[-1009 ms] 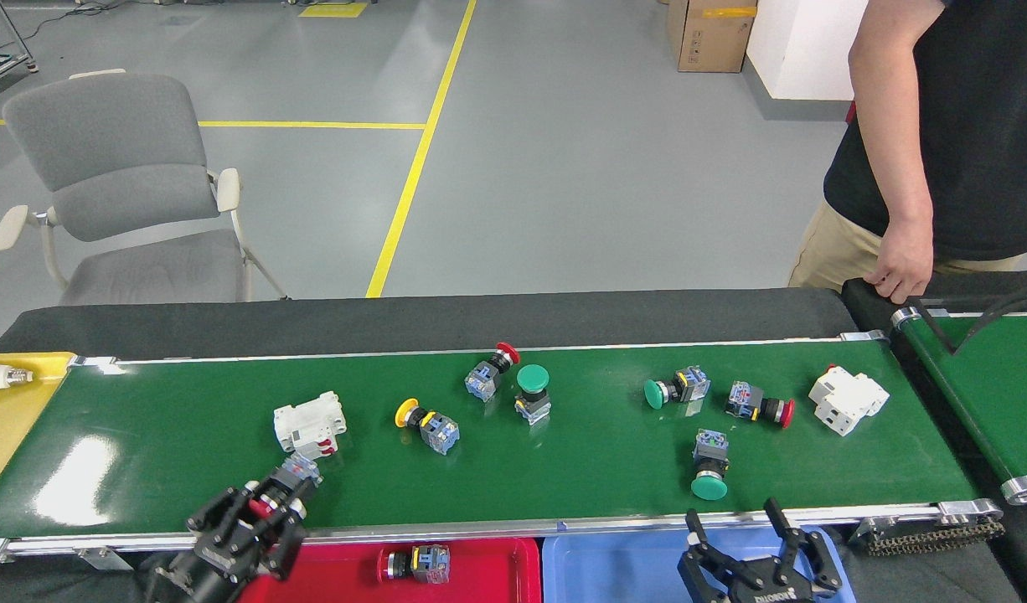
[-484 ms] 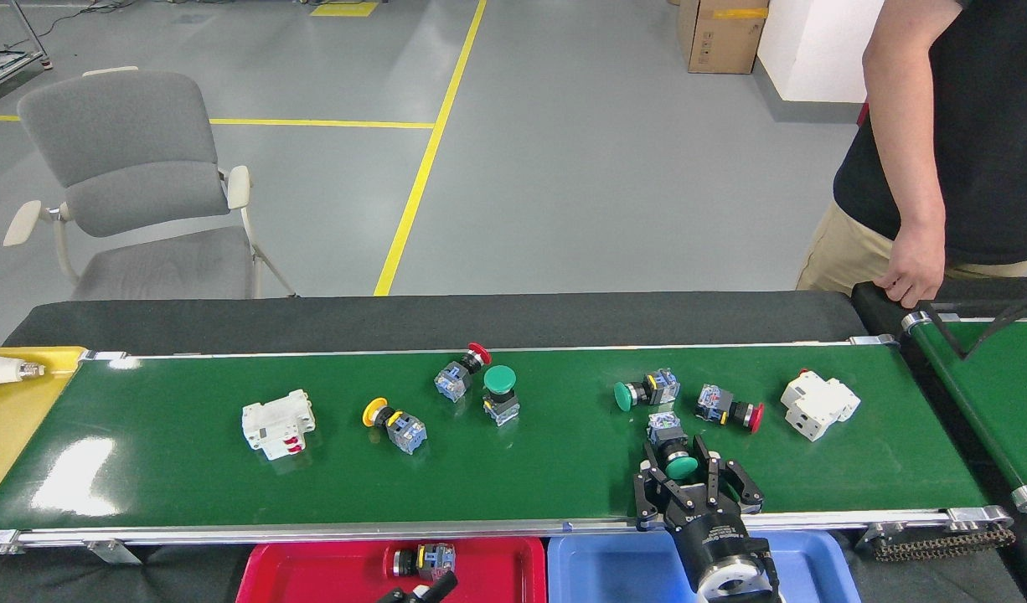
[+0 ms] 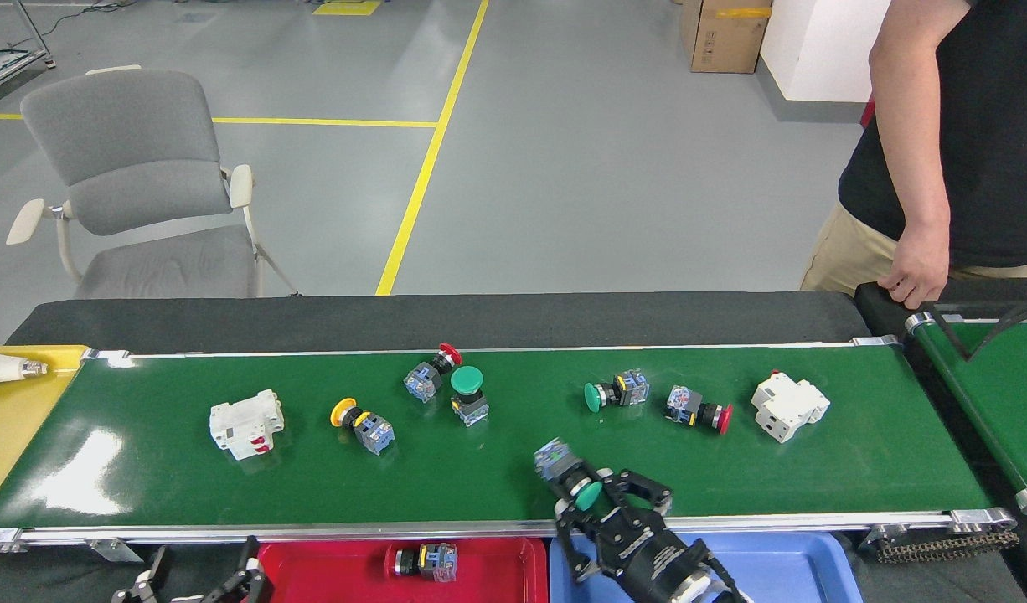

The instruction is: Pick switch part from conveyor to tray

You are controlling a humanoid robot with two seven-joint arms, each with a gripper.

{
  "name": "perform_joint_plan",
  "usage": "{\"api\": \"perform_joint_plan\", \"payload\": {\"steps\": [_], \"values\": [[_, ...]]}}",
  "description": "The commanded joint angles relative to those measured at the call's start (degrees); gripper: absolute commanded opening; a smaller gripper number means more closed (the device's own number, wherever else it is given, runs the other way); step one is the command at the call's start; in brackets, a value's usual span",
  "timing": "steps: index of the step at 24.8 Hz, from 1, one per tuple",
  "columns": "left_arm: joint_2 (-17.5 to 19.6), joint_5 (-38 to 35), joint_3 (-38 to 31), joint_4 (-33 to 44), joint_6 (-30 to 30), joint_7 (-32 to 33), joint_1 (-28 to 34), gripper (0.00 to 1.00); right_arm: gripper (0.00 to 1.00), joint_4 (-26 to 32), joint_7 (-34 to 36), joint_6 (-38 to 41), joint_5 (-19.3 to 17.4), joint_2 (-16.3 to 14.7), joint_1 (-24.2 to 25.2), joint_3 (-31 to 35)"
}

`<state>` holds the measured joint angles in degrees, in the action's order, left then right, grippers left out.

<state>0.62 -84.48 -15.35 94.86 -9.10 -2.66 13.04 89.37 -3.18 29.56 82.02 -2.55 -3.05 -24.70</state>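
Observation:
The conveyor (image 3: 513, 469) carries several switch parts: push buttons with a yellow cap (image 3: 361, 424), red caps (image 3: 430, 373) (image 3: 698, 409) and green caps (image 3: 467, 390) (image 3: 614, 392). My right gripper (image 3: 599, 501) is shut on a green-capped switch part (image 3: 566, 475), held tilted just above the belt's front rail. A red tray (image 3: 497, 569) below the rail holds one switch part (image 3: 421, 561). Beside it on the right is a blue tray (image 3: 781, 565). My left gripper (image 3: 202, 574) is open and holds nothing, low at the bottom left.
Two white breaker blocks (image 3: 245, 423) (image 3: 788, 405) lie on the belt. A yellow surface (image 3: 11, 419) with a white object (image 3: 2, 367) adjoins the left end. A narrower green belt (image 3: 995, 394) runs at the right, where a person's hand (image 3: 916, 280) rests. A grey chair (image 3: 136, 184) stands behind.
All parts on the belt have drifted left. My right gripper closed on the green-capped part and carried it left toward the front rail. My left gripper dropped to the bottom left, open.

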Motion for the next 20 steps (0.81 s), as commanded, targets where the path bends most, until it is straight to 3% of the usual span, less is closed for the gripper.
{"api": "perform_joint_plan", "payload": {"steps": [1, 6, 9, 12, 16, 20], "values": [[0.4, -0.1, -0.2, -0.7, 0.7, 1.9, -3.3, 0.99, 1.0, 0.6, 0.5, 5.9, 0.2, 1.5, -0.6, -1.3], [1.8, -0.1, -0.7, -9.2, 1.4, 4.1, -11.1, 0.99, 1.0, 1.4, 0.4, 4.0, -0.5, 2.2, -0.1, -1.1], [4.3, -0.1, -0.6, -10.9, 4.0, 4.1, -12.0, 0.99, 1.0, 4.3, 0.9, -4.7, -1.1, 2.4, 4.2, 6.9], [6.5, -0.1, -0.2, -13.8, 6.5, 4.1, -14.7, 0.99, 1.0, 7.5, 5.5, -16.7, -1.2, 5.2, 12.4, 16.9], [8.0, -0.1, -0.2, -20.0, 7.2, 4.0, -19.8, 0.99, 1.0, 7.6, 9.8, -19.2, -3.4, 5.0, 18.0, 27.9], [9.2, -0.1, -0.1, -23.6, 7.1, 3.8, -22.1, 0.99, 1.0, 6.6, 9.4, -19.9, -3.4, 4.8, 16.7, 28.7]]}}
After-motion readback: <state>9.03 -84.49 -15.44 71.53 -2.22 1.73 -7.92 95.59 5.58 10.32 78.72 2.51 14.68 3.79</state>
